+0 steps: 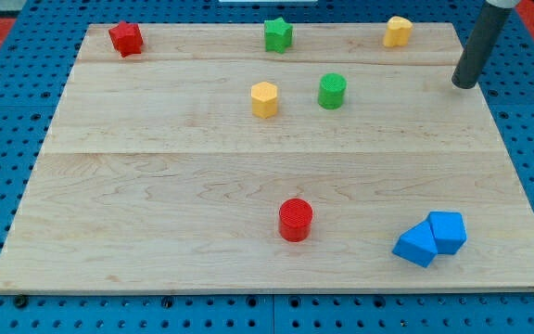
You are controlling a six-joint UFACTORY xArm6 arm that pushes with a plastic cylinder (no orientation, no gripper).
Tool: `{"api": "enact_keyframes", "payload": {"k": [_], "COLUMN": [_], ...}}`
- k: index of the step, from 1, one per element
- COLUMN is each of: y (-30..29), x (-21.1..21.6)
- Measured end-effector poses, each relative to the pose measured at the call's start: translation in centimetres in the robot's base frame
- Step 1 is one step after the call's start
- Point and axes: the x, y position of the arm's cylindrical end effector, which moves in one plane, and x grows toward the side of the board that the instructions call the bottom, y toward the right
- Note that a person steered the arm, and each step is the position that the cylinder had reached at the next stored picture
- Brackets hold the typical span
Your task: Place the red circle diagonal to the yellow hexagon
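The red circle (pixel 296 220) stands on the wooden board (pixel 156 186) toward the view's bottom, right of centre. The yellow hexagon (pixel 264 99) stands above it in the upper middle. My tip (pixel 464 85) rests near the board's right edge at the view's top right, far from both blocks.
A green circle (pixel 332 91) stands just right of the yellow hexagon. A green star (pixel 278 34), a red star (pixel 126 39) and a yellow block (pixel 397 32) line the top edge. Two blue blocks (pixel 431 238) touch each other at the bottom right.
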Motion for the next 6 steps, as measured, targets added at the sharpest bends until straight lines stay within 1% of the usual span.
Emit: {"api": "enact_keyframes", "payload": {"k": [1, 3, 4, 5, 6], "y": [-1.3, -17.2, -19.5, -12.9, -17.9], "x": [1.9, 5.8, 9.4, 16.3, 21.9]}}
